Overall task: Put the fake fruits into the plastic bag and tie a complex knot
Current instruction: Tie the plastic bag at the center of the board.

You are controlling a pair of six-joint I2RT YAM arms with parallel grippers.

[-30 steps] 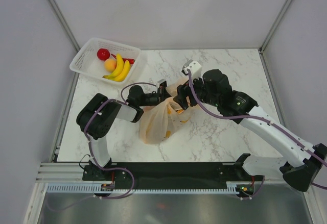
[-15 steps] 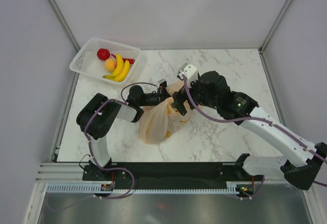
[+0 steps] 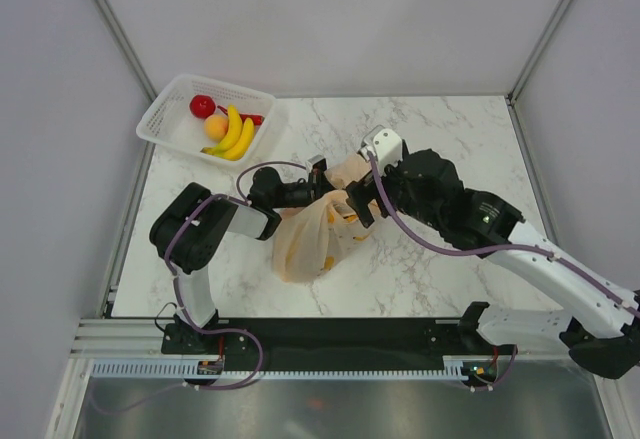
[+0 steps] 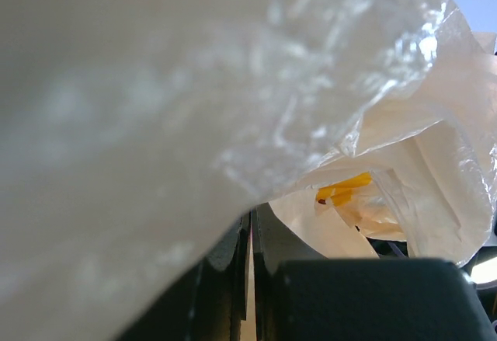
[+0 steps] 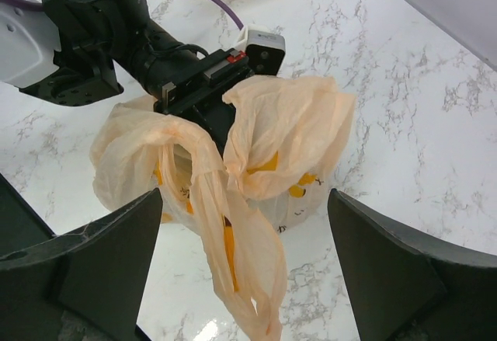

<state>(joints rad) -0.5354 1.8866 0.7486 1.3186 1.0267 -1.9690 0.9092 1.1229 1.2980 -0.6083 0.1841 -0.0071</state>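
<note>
The peach plastic bag [image 3: 305,239] lies slumped mid-table, its mouth facing the left gripper. In the right wrist view the bag [image 5: 291,135] has one long handle strip [image 5: 233,255] hanging loose; no knot shows. My left gripper [image 3: 322,181] is shut on the bag's rim, its jaws nearly touching [image 4: 251,236] under plastic that fills that view. My right gripper [image 5: 245,201] is open and empty, hovering above the bag [image 3: 352,206]. A red apple [image 3: 202,106], peach [image 3: 216,125], bananas [image 3: 236,134] and red chili [image 3: 254,119] lie in the basket. I cannot tell whether any fruit is inside the bag.
The white lattice basket [image 3: 170,109] stands at the table's back left corner. Grey walls enclose the marble table [image 3: 450,139] on three sides. The left arm [image 5: 85,38] reaches across toward the bag from the left.
My right wrist has drawn back a little to the right above the bag. The left gripper, the bag and the basket fruit have stayed put.
</note>
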